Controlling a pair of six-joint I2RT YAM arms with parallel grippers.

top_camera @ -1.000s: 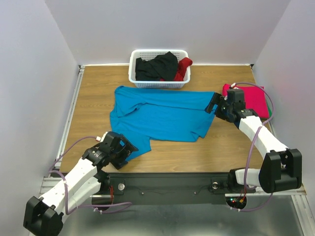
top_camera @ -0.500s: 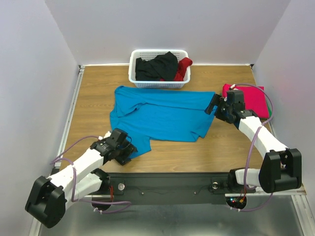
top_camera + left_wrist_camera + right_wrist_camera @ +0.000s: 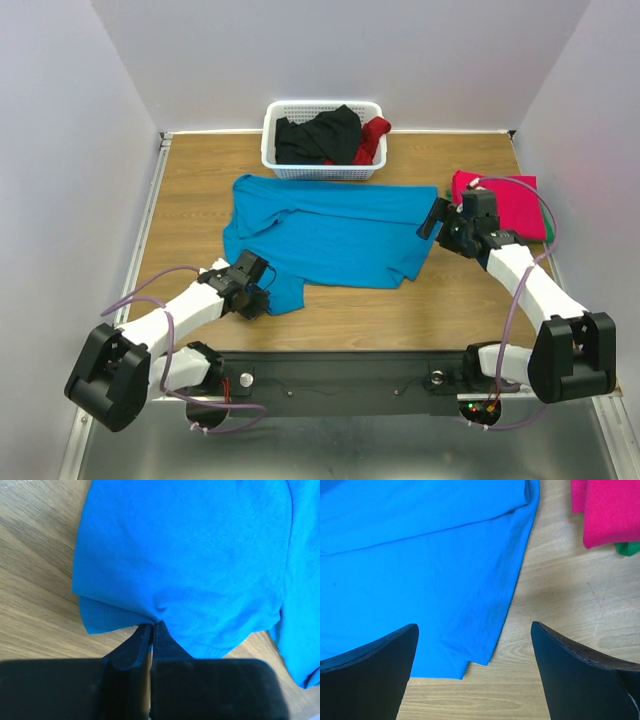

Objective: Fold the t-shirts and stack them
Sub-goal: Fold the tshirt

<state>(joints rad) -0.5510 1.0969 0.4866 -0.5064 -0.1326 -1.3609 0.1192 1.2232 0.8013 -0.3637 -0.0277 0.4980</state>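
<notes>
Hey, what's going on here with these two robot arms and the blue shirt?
Two arms are working on a turquoise-blue t-shirt spread on the table. The left gripper has its jaws shut on the shirt's near-left edge. The right gripper is open over the shirt's right edge, holding nothing. To the right, a folded magenta-red t-shirt lies on a green t-shirt. A black t-shirt and a dark red t-shirt sit in the white basket, not yet folded.

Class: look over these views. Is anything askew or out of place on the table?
Yes. The blue shirt lies crooked, its near-left corner puckered where the left jaws pinch it. A black shirt and a red shirt bulge over the basket rim.
</notes>
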